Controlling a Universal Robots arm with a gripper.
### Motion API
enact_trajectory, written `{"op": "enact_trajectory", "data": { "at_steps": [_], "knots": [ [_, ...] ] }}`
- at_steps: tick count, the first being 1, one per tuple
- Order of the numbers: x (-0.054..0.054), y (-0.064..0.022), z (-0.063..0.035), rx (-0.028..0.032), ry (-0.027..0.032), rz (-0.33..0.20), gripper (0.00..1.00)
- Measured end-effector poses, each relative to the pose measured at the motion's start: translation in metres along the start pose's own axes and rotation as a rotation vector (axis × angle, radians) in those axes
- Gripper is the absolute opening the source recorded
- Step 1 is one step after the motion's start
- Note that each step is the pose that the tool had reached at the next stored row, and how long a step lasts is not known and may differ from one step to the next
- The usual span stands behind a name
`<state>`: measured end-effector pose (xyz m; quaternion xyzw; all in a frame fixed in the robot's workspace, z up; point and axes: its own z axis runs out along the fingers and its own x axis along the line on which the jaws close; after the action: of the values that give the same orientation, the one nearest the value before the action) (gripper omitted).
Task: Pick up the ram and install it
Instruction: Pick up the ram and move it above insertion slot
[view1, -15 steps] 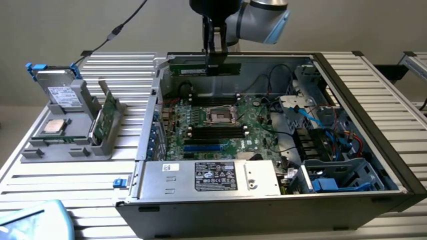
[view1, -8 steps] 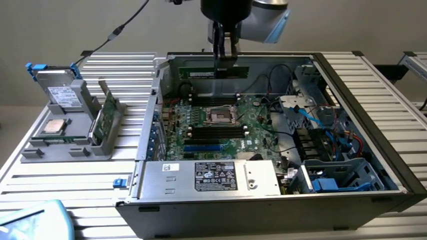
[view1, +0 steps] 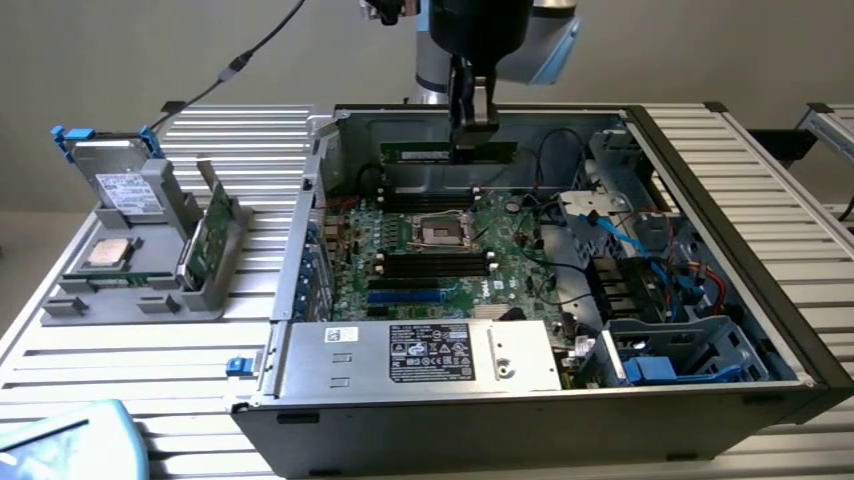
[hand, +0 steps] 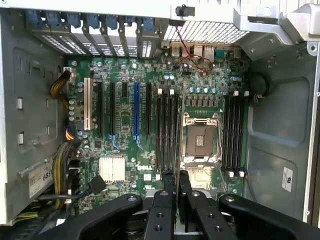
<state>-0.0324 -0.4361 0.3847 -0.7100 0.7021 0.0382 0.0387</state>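
Exterior view, gripper (view1: 474, 143) fingers pinching ram (view1: 420, 152) above motherboard (view1: 400, 255), wrist view, board marked DELL.

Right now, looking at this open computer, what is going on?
A robot arm's end effector is shut on the ram, a green stick held level over the open computer case. It hangs over the motherboard and is not yet seated in the black memory slots.
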Motion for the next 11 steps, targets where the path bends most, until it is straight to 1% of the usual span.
{"op": "enact_trajectory", "data": {
  "at_steps": [2, 5, 6, 8, 9, 11],
  "knots": [
    [-0.001, -0.0032, 0.0037, 0.0, 0.0003, 0.002, 0.14],
    [-0.005, -0.0037, 0.009, 0.0001, 0.0011, 0.004, 0.14],
    [-0.007, -0.0037, 0.0107, 0.0002, 0.0023, 0.004, 0.14],
    [-0.01, -0.0038, 0.0134, -0.0002, 0.0075, 0.004, 0.14],
    [-0.011, -0.0038, 0.0145, -0.0008, 0.0114, 0.004, 0.14],
    [-0.015, -0.0038, 0.0164, -0.0023, 0.0212, 0.004, 0.14]
  ]
}}
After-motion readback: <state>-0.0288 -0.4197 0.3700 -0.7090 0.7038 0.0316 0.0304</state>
